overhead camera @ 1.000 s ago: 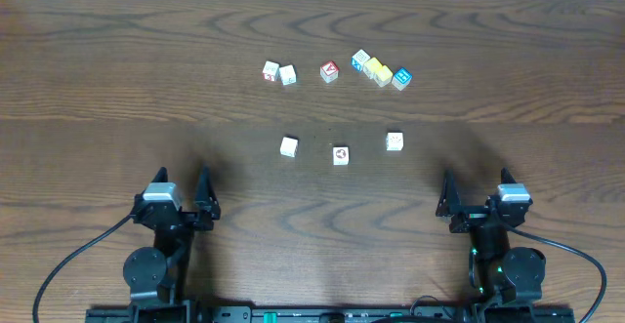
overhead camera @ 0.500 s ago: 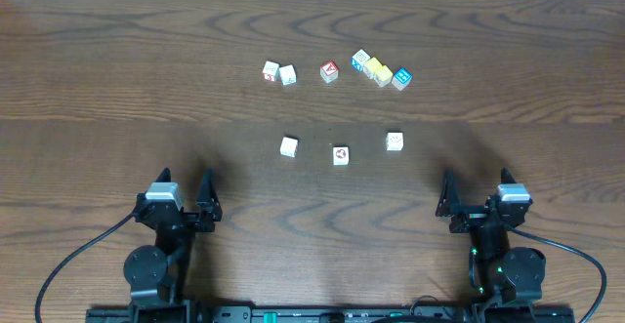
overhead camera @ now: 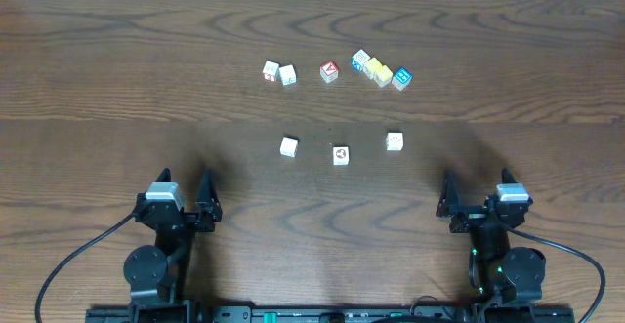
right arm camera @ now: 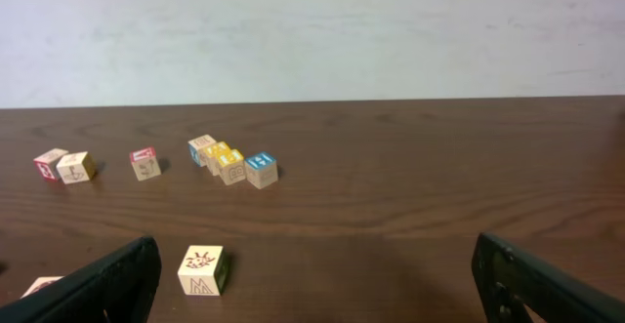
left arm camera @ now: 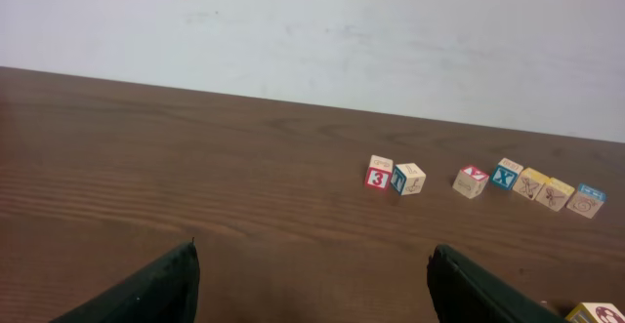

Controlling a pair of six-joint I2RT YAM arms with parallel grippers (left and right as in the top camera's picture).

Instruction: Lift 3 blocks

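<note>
Left fingers point(left arm camera: 156, 289): released, spread wide with nothing between them; I have them well above the near edge of the counter point(overhead camera: 98, 89).
Right fingers point(right arm camera: 107, 284): released as well, wide apart, nothing in them.
Middle block point(overhead camera: 340, 155): roughly midway between my two pairs of fingers and a little nearer to them than its neighbours; reddish-brown mark on its top face.
Left block point(overhead camera: 289, 146): ahead of my left fingers and off toward the right pair, flat on the counter, apart from the others.
Right block point(overhead camera: 395, 141): ahead of my right fingers and off toward the left pair; in the right wrist view it shows between the fingers, close to one of them.
Far row: well beyond the three blocks I see two white cubes point(overhead camera: 271, 70) touching, a red-topped cube point(overhead camera: 329, 71) on its own, then a blue and yellow cluster point(overhead camera: 377, 69) pressed together.
Wall point(right arm camera: 312, 30): pale, behind the far edge of the counter.
</note>
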